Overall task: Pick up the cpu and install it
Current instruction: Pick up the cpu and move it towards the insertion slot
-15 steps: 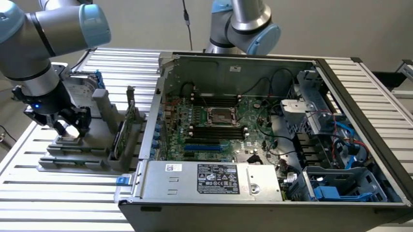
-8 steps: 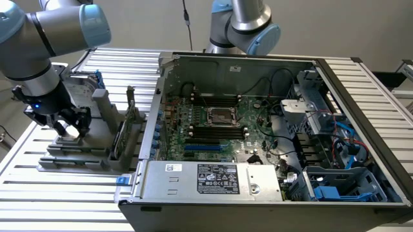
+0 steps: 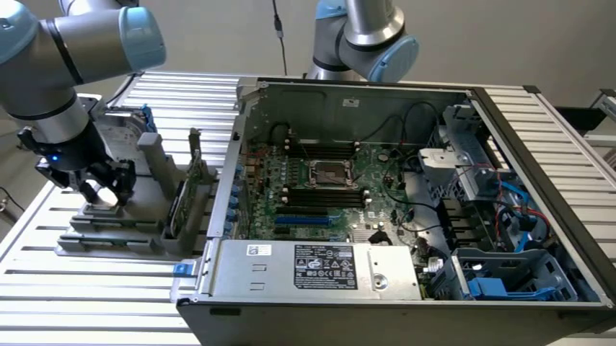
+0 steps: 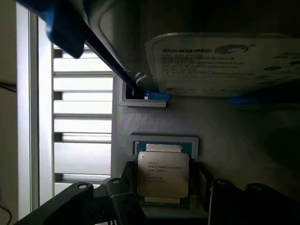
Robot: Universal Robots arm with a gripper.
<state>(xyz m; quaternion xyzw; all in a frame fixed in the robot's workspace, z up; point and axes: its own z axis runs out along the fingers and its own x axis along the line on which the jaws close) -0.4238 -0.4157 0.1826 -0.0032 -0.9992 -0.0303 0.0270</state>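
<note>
**End effector** (image 4: 166, 194), dark, two-fingered: standing open and gripping nothing. Its fingers (image 4: 117, 199) are spreading wide, one on each side of the cpu. Their lower parts are being cut off by the wrist view's edge.

**Cpu** (image 4: 163, 172), small flat square chip with a dull silver metal top: lying flat in a recess of the pale grey moulded holder (image 4: 234, 126), between the open fingers. Its printed lettering is too fine to read.

**Hard drive** (image 4: 225, 61), silver-labelled, in a blue frame: lying beyond the cpu on the same holder, partly cropped.

**Slatted aluminium surface** (image 3: 58, 288): carrying the holder.

**Arm** (image 3: 58, 50), grey with pale blue joint caps: reaching in at the exterior view's left, its wrist pointing straight down over the holder. In that view the end effector is hiding the cpu.

**Open black computer case** (image 3: 539, 144): lying well apart, to the exterior view's right. It is holding a green board (image 3: 385, 162) with a square silver-framed socket (image 3: 330, 173).
</note>
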